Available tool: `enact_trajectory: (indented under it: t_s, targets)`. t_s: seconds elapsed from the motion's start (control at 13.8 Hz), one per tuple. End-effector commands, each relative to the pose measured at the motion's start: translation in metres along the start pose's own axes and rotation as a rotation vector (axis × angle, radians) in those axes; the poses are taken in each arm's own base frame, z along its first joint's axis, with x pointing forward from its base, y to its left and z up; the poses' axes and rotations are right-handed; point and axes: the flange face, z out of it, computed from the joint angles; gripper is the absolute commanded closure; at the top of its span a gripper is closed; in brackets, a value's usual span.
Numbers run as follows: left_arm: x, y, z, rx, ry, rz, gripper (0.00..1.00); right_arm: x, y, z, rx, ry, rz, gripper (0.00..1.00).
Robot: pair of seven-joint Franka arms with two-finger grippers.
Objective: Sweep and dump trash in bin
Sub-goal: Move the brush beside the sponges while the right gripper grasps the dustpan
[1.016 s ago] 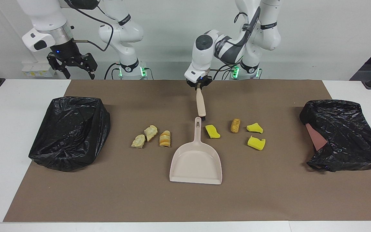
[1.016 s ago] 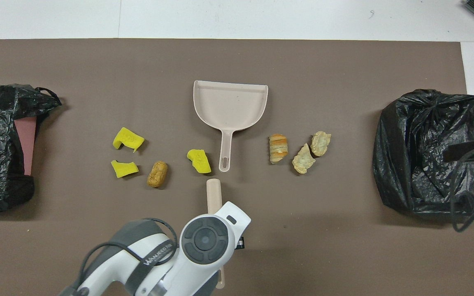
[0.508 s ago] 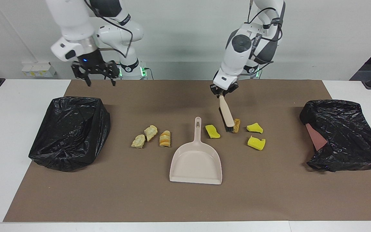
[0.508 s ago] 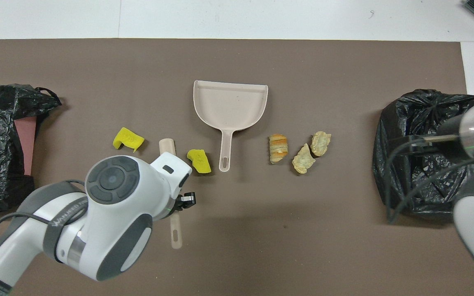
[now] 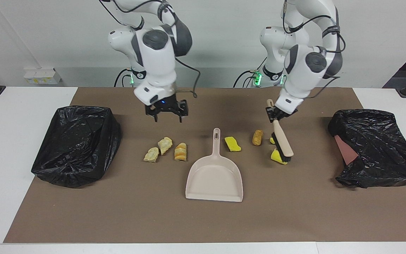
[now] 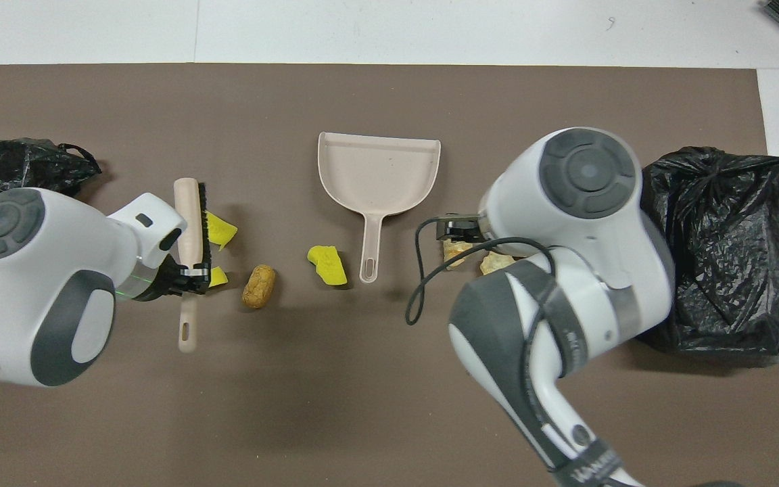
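Observation:
My left gripper (image 5: 277,118) is shut on the handle of a beige brush (image 5: 283,140). The brush's black bristles hang in the air over two yellow chunks (image 6: 221,230) of the trash, on their side toward the left arm's end of the table. A brown roll (image 5: 257,137) and a third yellow chunk (image 5: 232,144) lie between the brush and the beige dustpan (image 5: 214,178). My right gripper (image 5: 168,119) hangs open and empty over the mat, close to three bread-like pieces (image 5: 165,145). In the overhead view the right arm covers most of these pieces. A black-bagged bin (image 5: 76,144) stands at the right arm's end.
A second black-bagged bin (image 5: 375,148) sits at the left arm's end, with a reddish wall showing through its bag. The brown mat (image 5: 203,218) covers most of the white table. The dustpan's handle (image 6: 370,250) points toward the robots.
The left arm has carried the brush from the dustpan's handle past the brown roll to the two yellow chunks. The right gripper has come in from beside its bin to above the bread pieces.

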Motion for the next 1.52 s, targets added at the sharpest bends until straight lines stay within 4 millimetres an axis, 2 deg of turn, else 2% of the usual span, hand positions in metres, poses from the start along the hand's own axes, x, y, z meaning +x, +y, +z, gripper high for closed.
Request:
enact_trajectory:
  t_s: [0.0,0.22,0.36,0.51,0.73,0.8,0.87,0.94,1.09,1.23,1.38,1.45]
  targets:
    - [0.019,-0.044,-0.002,-0.001,0.03,0.051,1.0,0.004,-0.041,0.036,0.053,-0.006,0.125,0.0]
    - [0.038,-0.082,0.016,-0.002,0.055,0.078,1.0,-0.012,-0.098,0.081,0.076,0.02,0.096,0.0]
    - [0.045,-0.11,0.021,-0.001,0.068,0.106,1.0,-0.009,-0.126,0.094,0.093,0.041,0.078,0.0]
    - [0.048,-0.116,0.032,-0.001,0.056,0.121,1.0,-0.009,-0.133,0.106,0.091,0.038,0.068,0.0]
    - [0.046,-0.105,0.054,0.003,0.047,0.141,1.0,-0.014,-0.131,0.113,0.079,0.021,0.044,0.0]
    - [0.043,-0.1,0.06,0.005,0.038,0.154,1.0,-0.014,-0.13,0.112,0.078,0.02,0.044,0.13]
    - [0.041,-0.091,0.062,0.005,0.031,0.165,1.0,-0.015,-0.131,0.112,0.079,0.019,0.043,0.32]
    - [0.037,-0.084,0.065,0.006,0.018,0.171,1.0,-0.019,-0.131,0.118,0.076,0.012,0.038,0.46]
    - [0.031,-0.071,0.067,0.007,0.004,0.186,1.0,-0.024,-0.134,0.121,0.075,0.002,0.031,0.58]
    - [0.023,-0.059,0.069,0.01,-0.039,0.159,1.0,-0.027,-0.135,0.122,0.076,0.001,0.023,0.59]
    - [0.018,-0.047,0.07,0.014,-0.058,0.152,1.0,-0.029,-0.135,0.122,0.064,-0.014,0.012,1.0]
    - [0.017,-0.045,0.07,0.015,-0.066,0.152,1.0,-0.031,-0.136,0.12,0.05,-0.017,0.009,1.0]
